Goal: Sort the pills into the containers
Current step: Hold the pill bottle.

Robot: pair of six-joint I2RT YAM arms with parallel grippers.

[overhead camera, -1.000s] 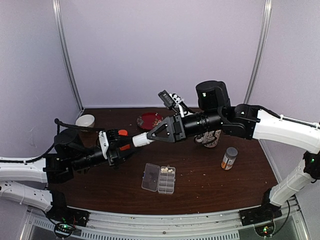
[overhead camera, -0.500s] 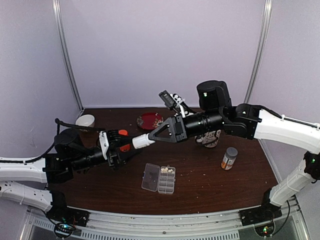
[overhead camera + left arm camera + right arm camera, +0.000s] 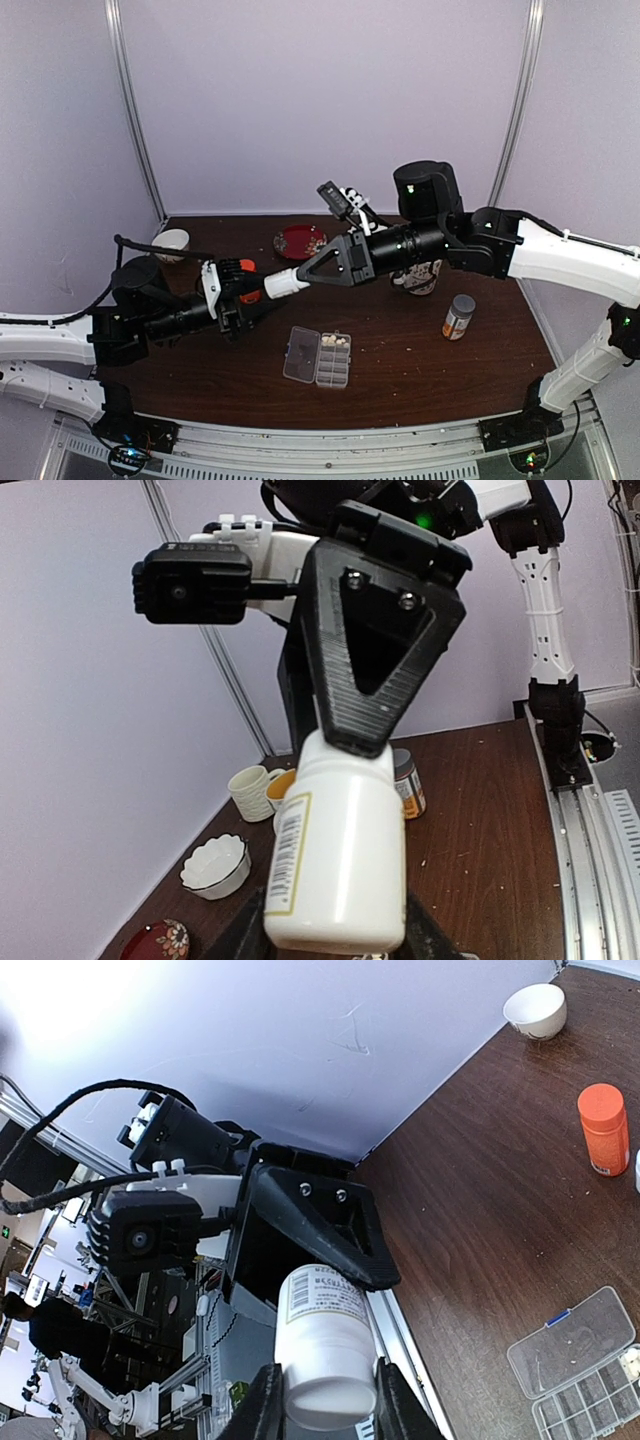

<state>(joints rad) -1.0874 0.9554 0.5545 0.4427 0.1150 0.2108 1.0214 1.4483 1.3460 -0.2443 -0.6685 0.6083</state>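
Both arms share one white bottle [image 3: 335,860] in mid-air, left of the pill box [image 3: 318,357], which lies open near the bench's front edge with pills [image 3: 335,343] in some cells. The right tool [image 3: 320,1400] is clamped on the cap end. The left tool [image 3: 335,935] straddles the base, but honestly can't tell if it's squeezing. If that grip's loose, twisting could drop the bottle or scatter pills. The cap seam is hidden and the contents are unseen.

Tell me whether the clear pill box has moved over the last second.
No. The pill box lies where it was, with the same gap to the small brown bottle on its right.
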